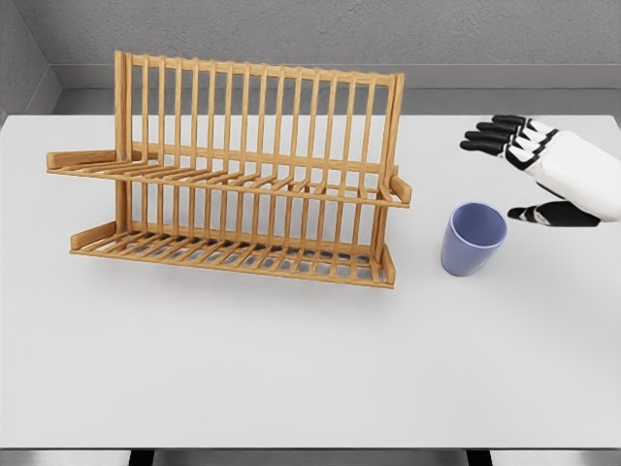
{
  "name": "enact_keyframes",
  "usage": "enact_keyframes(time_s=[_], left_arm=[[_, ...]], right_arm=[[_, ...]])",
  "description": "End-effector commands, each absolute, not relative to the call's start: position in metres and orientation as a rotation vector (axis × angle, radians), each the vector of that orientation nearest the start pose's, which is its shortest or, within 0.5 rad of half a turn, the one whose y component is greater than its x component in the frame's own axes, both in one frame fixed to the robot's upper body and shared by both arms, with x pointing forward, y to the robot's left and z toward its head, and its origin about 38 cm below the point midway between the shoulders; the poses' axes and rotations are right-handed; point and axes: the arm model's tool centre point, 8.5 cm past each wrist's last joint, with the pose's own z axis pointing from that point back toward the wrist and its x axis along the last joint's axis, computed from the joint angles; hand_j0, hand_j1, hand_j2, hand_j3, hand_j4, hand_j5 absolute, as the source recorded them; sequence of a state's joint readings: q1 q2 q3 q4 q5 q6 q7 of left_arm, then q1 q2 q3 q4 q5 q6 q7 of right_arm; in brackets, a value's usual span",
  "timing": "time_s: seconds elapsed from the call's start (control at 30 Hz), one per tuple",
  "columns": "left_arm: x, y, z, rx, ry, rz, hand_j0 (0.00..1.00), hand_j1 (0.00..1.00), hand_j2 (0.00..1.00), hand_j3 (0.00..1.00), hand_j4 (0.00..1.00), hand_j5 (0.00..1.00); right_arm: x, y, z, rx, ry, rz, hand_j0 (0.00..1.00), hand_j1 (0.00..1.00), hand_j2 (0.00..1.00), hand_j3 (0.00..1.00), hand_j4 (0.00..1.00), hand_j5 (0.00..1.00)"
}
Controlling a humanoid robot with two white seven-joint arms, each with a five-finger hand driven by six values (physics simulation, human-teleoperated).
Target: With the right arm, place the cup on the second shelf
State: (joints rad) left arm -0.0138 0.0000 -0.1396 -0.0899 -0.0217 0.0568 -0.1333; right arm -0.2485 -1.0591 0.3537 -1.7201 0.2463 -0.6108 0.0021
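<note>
A blue cup (473,239) stands upright on the white table, just right of the wooden rack's lower right corner. The wooden two-tier dish rack (233,175) fills the left and middle of the table, with an upper slatted shelf (223,183) and a lower one (233,254). My right hand (519,175) comes in from the right edge and hovers just right of and slightly above the cup. Its black fingers (495,136) are spread and its thumb (543,214) points toward the cup's rim, with nothing held. The left arm is out of view.
The table (291,369) is white, with its front edge near the bottom of the picture. A grey wall runs behind the rack.
</note>
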Motion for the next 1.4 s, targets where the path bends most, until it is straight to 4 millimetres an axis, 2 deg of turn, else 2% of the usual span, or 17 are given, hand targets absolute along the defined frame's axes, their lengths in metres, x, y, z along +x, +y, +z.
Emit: enact_keyframes(time_s=[0.0,0.07,0.1,0.17,0.23,0.27,0.37,0.4,0.43,0.47,0.53,0.73,0.9,1.07,1.13,1.23,1.37], left_arm=[[0.032,0.257,-0.263,-0.046,-0.028,-0.165,1.0,1.0,1.0,1.0,1.0,1.0],[0.032,0.257,-0.263,-0.046,-0.028,-0.165,1.0,1.0,1.0,1.0,1.0,1.0],[0.033,0.257,-0.263,-0.046,-0.03,-0.165,1.0,1.0,1.0,1.0,1.0,1.0],[0.032,0.257,-0.263,-0.046,-0.028,-0.165,1.0,1.0,1.0,1.0,1.0,1.0],[0.032,0.257,-0.263,-0.046,-0.028,-0.165,1.0,1.0,1.0,1.0,1.0,1.0],[0.032,0.257,-0.263,-0.046,-0.028,-0.165,1.0,1.0,1.0,1.0,1.0,1.0],[0.033,0.257,-0.263,-0.046,-0.03,-0.165,1.0,1.0,1.0,1.0,1.0,1.0],[0.033,0.257,-0.263,-0.046,-0.03,-0.165,1.0,1.0,1.0,1.0,1.0,1.0],[0.032,0.257,-0.263,-0.046,-0.028,-0.165,1.0,1.0,1.0,1.0,1.0,1.0],[0.032,0.257,-0.263,-0.046,-0.028,-0.165,1.0,1.0,1.0,1.0,1.0,1.0],[0.032,0.257,-0.263,-0.046,-0.028,-0.165,1.0,1.0,1.0,1.0,1.0,1.0],[0.032,0.257,-0.263,-0.046,-0.028,-0.165,1.0,1.0,1.0,1.0,1.0,1.0],[0.032,0.257,-0.263,-0.046,-0.028,-0.165,1.0,1.0,1.0,1.0,1.0,1.0],[0.033,0.257,-0.263,-0.046,-0.03,-0.165,1.0,1.0,1.0,1.0,1.0,1.0],[0.032,0.257,-0.263,-0.046,-0.028,-0.165,1.0,1.0,1.0,1.0,1.0,1.0],[0.032,0.257,-0.263,-0.046,-0.028,-0.165,1.0,1.0,1.0,1.0,1.0,1.0],[0.033,0.257,-0.263,-0.046,-0.03,-0.165,1.0,1.0,1.0,1.0,1.0,1.0]], right_arm=[[0.357,-0.346,0.261,-0.498,-1.92,1.676,1.0,1.0,1.0,1.0,1.0,1.0],[0.357,-0.349,0.27,-0.524,-1.937,1.665,1.0,1.0,1.0,1.0,1.0,1.0],[0.356,-0.358,0.278,-0.557,-1.919,1.681,1.0,1.0,1.0,1.0,1.0,1.0],[0.354,-0.368,0.28,-0.571,-1.813,1.768,1.0,1.0,1.0,1.0,1.0,1.0],[0.355,-0.383,0.281,-0.524,-1.433,2.032,1.0,1.0,1.0,1.0,1.0,1.0],[0.355,-0.385,0.279,-0.501,-1.329,2.091,1.0,1.0,1.0,1.0,1.0,1.0],[0.36,-0.376,0.285,-0.509,-1.367,2.098,1.0,1.0,1.0,1.0,1.0,1.0],[0.366,-0.364,0.288,-0.499,-1.401,2.112,1.0,1.0,1.0,1.0,1.0,1.0],[0.378,-0.344,0.287,-0.462,-1.436,2.143,1.0,1.0,1.0,1.0,1.0,1.0],[0.386,-0.334,0.274,-0.409,-1.421,2.16,1.0,1.0,1.0,1.0,1.0,1.0],[0.385,-0.333,0.262,-0.368,-1.392,2.169,1.0,1.0,1.0,1.0,1.0,1.0],[0.392,-0.335,0.247,-0.34,-1.362,2.149,1.0,1.0,1.0,1.0,1.0,1.0],[0.397,-0.326,0.247,-0.33,-1.375,2.161,1.0,1.0,1.0,1.0,1.0,1.0],[0.401,-0.327,0.24,-0.319,-1.364,2.148,1.0,1.0,1.0,1.0,1.0,1.0],[0.405,-0.328,0.229,-0.297,-1.351,2.127,1.0,1.0,1.0,1.0,1.0,1.0],[0.411,-0.332,0.235,-0.329,-1.345,2.123,1.0,1.0,1.0,1.0,1.0,1.0],[0.414,-0.325,0.237,-0.326,-1.362,2.13,1.0,1.0,1.0,1.0,1.0,1.0]])
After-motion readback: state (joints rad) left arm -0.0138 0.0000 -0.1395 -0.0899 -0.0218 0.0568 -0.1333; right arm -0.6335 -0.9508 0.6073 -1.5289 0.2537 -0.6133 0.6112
